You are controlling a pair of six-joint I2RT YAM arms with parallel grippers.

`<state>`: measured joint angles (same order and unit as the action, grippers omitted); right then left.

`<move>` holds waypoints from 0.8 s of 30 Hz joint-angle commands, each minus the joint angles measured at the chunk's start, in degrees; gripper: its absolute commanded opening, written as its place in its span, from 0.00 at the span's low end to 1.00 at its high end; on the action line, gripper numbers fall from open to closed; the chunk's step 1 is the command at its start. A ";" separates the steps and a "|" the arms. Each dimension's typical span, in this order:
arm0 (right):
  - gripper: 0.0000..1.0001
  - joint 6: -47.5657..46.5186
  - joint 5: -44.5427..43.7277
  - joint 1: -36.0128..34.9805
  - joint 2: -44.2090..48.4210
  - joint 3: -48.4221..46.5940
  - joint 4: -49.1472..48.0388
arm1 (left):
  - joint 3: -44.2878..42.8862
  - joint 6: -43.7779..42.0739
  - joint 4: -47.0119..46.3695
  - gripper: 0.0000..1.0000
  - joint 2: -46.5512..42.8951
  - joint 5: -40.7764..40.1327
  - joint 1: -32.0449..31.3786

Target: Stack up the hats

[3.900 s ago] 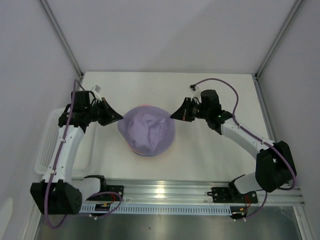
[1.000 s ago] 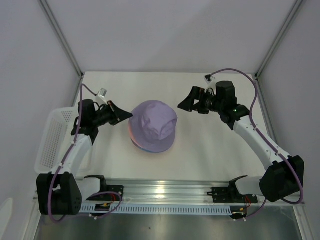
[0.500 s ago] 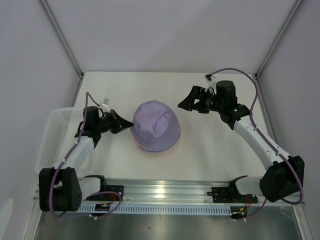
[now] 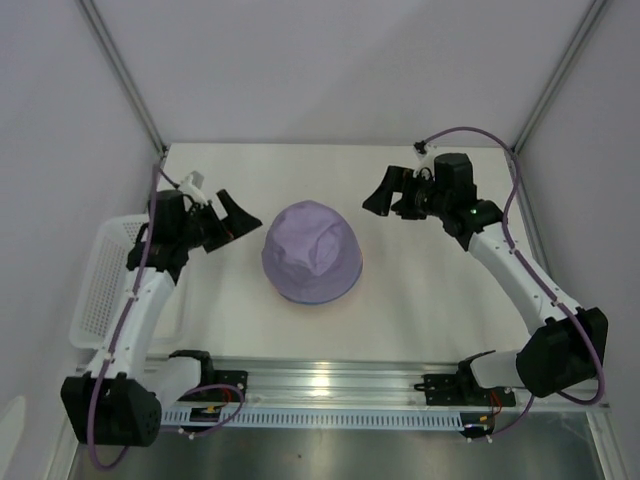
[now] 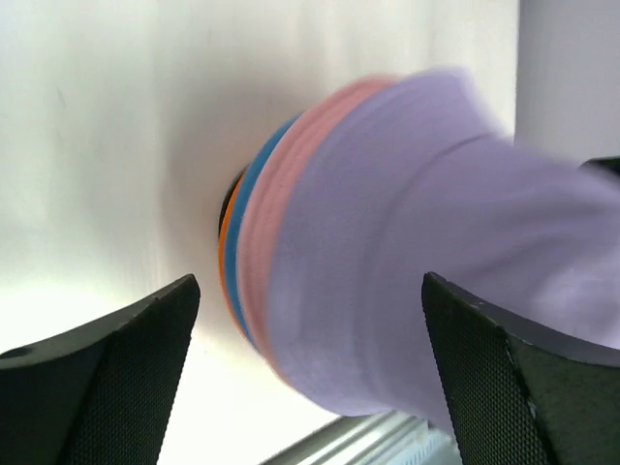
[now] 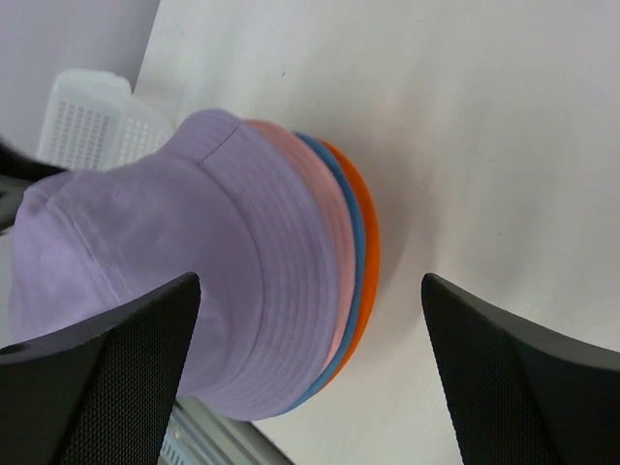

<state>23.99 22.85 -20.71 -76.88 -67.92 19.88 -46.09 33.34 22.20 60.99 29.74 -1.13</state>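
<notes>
Plainly both jaws gape wide (holding nothing) flanking the hats (image 4: 310,255).

Plain colours are seen on hats: lavender hat (image 4: 310,250), pink hat (image 6: 329,218), blue hat (image 6: 357,262), orange hat (image 6: 371,247). Surface (image 4: 430,300) is shown white; basket (image 4: 100,290) white w/ mesh pattern; left claw (image 4: 238,220) & right claw (image 4: 378,192) black.

White mesh basket on a pale surface (image 4: 430,300)
The white plastic mesh basket (image 4: 95,285) sits at the surface's left edge, behind the left end effector (image 4: 238,220) and apart from it; a metal rail (image 4: 400,385) spans the near edge.
</notes>
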 commanded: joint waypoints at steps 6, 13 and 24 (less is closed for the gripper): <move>1.00 -6.84 -14.38 6.82 1.02 -13.19 10.52 | -28.41 -14.26 24.80 0.99 -8.87 -19.00 -0.19; 1.00 -9.13 -27.85 7.09 12.27 -12.07 12.81 | -34.07 -19.54 29.83 0.99 -15.37 -28.67 -0.19; 1.00 -7.29 -31.38 7.09 20.72 -4.68 16.85 | -22.56 -19.81 25.70 1.00 -26.98 -26.57 -0.19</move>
<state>16.29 -5.89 -13.61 -55.79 -74.15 34.15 -69.87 14.85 48.69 34.06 4.23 -1.17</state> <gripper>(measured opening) 0.993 0.994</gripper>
